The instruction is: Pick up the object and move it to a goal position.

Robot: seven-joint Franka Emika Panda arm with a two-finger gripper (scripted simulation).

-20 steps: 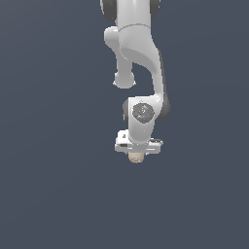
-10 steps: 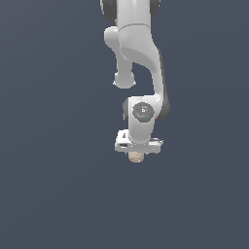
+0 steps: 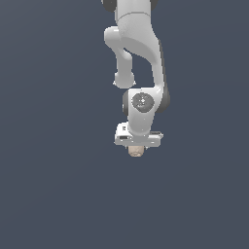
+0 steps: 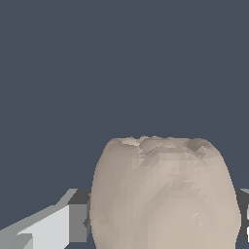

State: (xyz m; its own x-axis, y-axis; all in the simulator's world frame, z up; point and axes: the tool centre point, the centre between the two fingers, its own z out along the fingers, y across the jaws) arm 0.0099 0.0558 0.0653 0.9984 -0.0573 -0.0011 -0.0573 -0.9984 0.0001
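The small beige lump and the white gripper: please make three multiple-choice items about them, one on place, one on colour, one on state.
1. Where is the small bumpy beige-tan lump in the exterior view?
A. directly under the white gripper
B. far toward the exterior view's left edge
C. above the arm's elbow

2. What colour is the background around the arm?
A. bright green
B. dark blue-grey
C. white

3. How does the lump stand to the gripper's fingers?
A. lying far from them
B. resting on top of the wrist
C. sitting between them

Answers:
1 A, the lump peeks out just below the gripper body.
2 B, both views show one plain dark blue-grey field.
3 C, the wrist view shows a finger on each side of the lump.
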